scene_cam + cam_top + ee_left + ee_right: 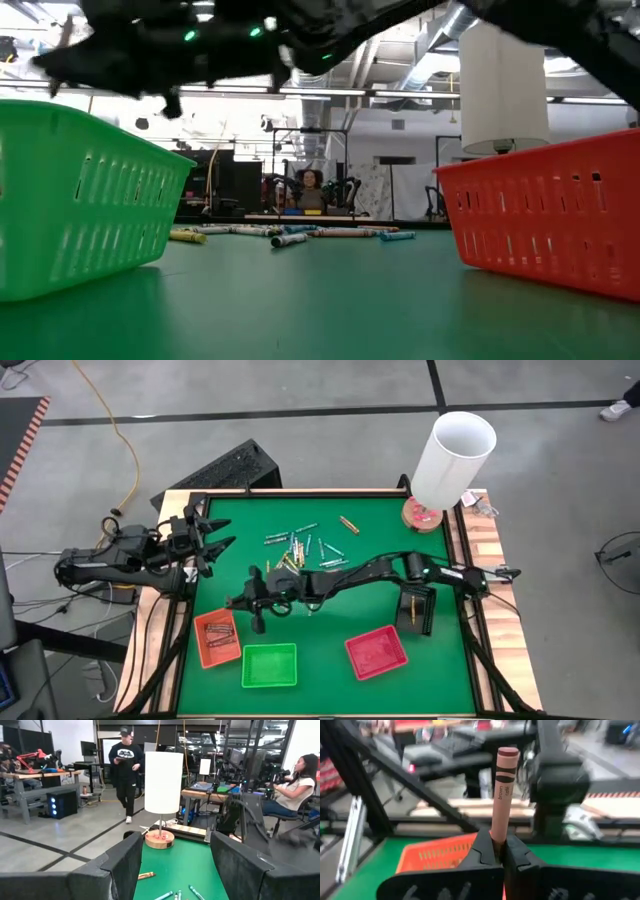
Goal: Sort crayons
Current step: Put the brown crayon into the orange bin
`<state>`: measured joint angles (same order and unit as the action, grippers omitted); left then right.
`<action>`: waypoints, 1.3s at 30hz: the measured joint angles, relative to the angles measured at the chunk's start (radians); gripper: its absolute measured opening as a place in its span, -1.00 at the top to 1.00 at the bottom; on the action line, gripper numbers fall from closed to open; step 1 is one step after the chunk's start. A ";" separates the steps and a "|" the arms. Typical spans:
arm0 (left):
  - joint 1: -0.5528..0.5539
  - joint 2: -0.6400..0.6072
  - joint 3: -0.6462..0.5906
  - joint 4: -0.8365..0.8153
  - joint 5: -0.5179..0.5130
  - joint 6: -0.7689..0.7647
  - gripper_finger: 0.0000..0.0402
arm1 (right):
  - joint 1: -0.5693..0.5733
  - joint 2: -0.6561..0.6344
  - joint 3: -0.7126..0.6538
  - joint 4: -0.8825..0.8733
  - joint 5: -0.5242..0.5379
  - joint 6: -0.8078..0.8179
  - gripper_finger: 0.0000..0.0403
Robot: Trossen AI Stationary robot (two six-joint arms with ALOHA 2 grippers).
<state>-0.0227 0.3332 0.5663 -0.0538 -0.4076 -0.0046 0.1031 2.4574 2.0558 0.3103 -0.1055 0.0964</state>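
Observation:
A loose pile of crayons (300, 548) (290, 235) lies on the green mat toward the far side, and one reddish-brown crayon (348, 524) lies apart from it. My right gripper (234, 603) (499, 842) reaches across the mat to just beyond the orange tray (217, 638) (435, 857) and is shut on a brown crayon (502, 785). The orange tray holds several crayons. My left gripper (207, 542) (175, 870) waits open at the table's left edge, with nothing between its fingers. My right gripper pinches the brown crayon's lower end (497, 832) between its two fingertips. The rest of the crayon, with its label and blunt end (508, 753), stands out past the fingers, clear of the mat.
A green tray (269, 665) and a red tray (376, 652) sit near the front edge; a black tray (418, 608) with a yellow crayon is at the right. A white-shaded lamp (450, 460) stands at the far right corner. People are in the room beyond.

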 joint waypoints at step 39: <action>0.000 0.000 0.000 -0.047 -0.005 0.026 -0.11 | 0.006 0.302 0.273 0.022 -0.135 -0.095 0.61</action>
<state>-0.0229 0.3336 0.5663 -0.1005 -0.4122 0.0218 0.1089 2.7594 2.3292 0.3327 -0.2405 0.0016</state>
